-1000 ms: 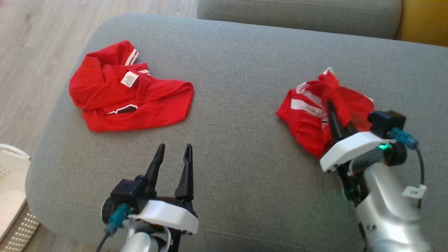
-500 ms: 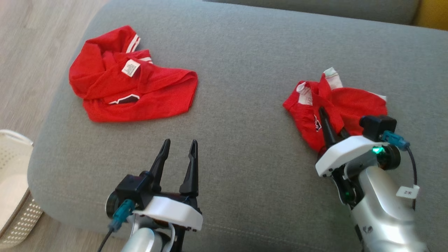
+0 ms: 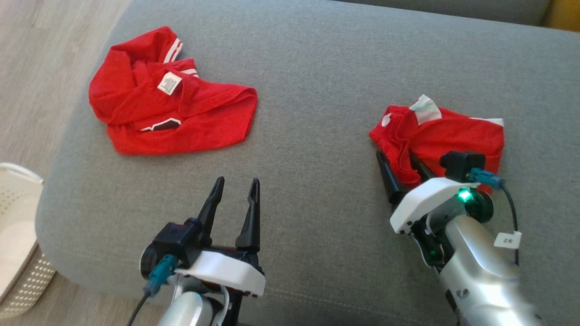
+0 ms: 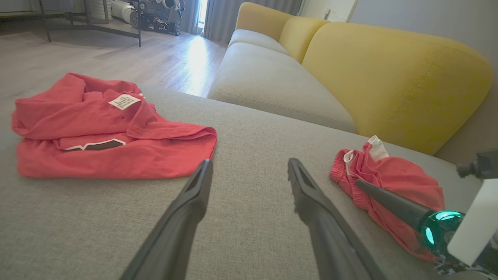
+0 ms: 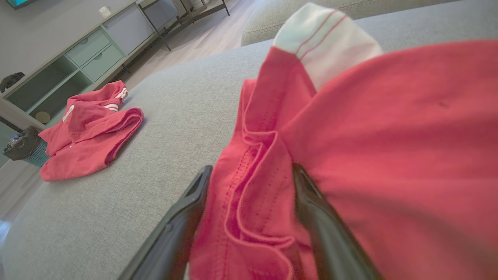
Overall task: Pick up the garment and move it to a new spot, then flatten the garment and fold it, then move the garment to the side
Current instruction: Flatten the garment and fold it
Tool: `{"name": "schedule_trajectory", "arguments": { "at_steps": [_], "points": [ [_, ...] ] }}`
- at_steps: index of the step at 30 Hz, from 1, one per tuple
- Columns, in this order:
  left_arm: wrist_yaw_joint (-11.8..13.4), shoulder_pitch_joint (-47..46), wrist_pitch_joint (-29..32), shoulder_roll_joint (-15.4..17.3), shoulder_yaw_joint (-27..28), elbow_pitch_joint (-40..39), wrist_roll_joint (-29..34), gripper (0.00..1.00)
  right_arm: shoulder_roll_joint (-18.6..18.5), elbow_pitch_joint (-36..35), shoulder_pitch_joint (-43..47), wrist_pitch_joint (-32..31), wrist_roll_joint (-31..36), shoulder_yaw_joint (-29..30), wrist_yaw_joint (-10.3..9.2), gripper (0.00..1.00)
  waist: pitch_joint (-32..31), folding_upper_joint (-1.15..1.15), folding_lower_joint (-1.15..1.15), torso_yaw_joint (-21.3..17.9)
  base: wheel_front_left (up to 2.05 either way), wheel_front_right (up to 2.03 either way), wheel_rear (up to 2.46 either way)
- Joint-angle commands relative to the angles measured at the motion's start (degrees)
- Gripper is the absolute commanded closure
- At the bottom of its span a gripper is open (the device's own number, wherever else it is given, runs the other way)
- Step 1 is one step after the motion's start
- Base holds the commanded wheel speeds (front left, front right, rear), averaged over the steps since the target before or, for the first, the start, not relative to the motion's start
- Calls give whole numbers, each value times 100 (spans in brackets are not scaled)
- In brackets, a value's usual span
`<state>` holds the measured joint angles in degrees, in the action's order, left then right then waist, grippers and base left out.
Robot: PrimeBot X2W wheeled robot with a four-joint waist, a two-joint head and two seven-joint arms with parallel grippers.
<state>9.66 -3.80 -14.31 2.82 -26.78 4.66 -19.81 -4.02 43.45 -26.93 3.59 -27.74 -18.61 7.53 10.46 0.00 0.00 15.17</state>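
Note:
The garment (image 3: 448, 131), small, red and white-trimmed, lies crumpled on the right of the grey cushion (image 3: 317, 113). My right gripper (image 3: 396, 156) is open at its near left edge. In the right wrist view a fold of the garment (image 5: 369, 136) sits loosely between the spread fingers of that gripper (image 5: 252, 169), unpinched. My left gripper (image 3: 237, 181) hovers open and empty over the cushion's near middle. From the left wrist, the left gripper (image 4: 249, 163) points between the two red pieces, with the garment (image 4: 393, 175) to its right.
A second, larger red shirt (image 3: 167, 113) with a white label lies on the cushion's far left. A white perforated basket (image 3: 18, 244) stands on the floor at the left. Behind are a grey seat and a yellow sofa back (image 4: 389, 70).
My right gripper has opened and let go of the garment, which has dropped and spread flatter on the cushion. The head camera tilted down slightly. The left gripper stayed open.

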Motion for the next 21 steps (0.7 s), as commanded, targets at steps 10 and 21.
{"name": "schedule_trajectory", "arguments": {
  "at_steps": [10,21],
  "points": [
    [14,-133,-69,6,318,-123,58,0,-199,-803,-198,382,-537,-429,-4,0,-348,0,0,-446,0,0,0],
    [-56,4,-69,6,626,-288,113,0,-680,-1912,391,379,-163,223,-4,0,-764,0,0,-996,0,0,0]
  ]
}}
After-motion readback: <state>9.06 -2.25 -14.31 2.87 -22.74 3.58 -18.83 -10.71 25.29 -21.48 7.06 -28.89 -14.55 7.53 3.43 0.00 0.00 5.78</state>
